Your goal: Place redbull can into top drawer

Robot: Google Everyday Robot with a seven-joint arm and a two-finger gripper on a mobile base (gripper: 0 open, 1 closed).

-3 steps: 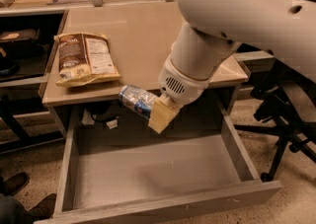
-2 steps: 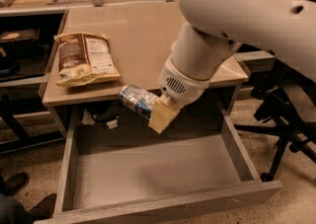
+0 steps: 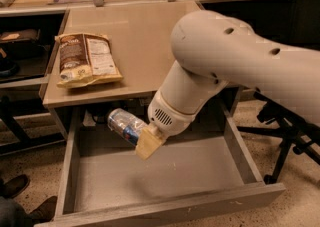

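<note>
You are mid-carry: the gripper (image 3: pixel 141 134), fingers (image 3: pixel 150 143) clamped on the can (image 3: pixel 123 123), hangs above the drawer (image 3: pixel 175 177) at its 10 o'clock corner; next, lower and release.

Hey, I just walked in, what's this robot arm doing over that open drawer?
The robot's one arm holds the redbull can in its gripper, closed on it. The can is tilted on its side, in the air over the back left part of the pulled-out top drawer, just below the table edge. It has not been set down yet. A snack bag lies on the beige table above.
</note>
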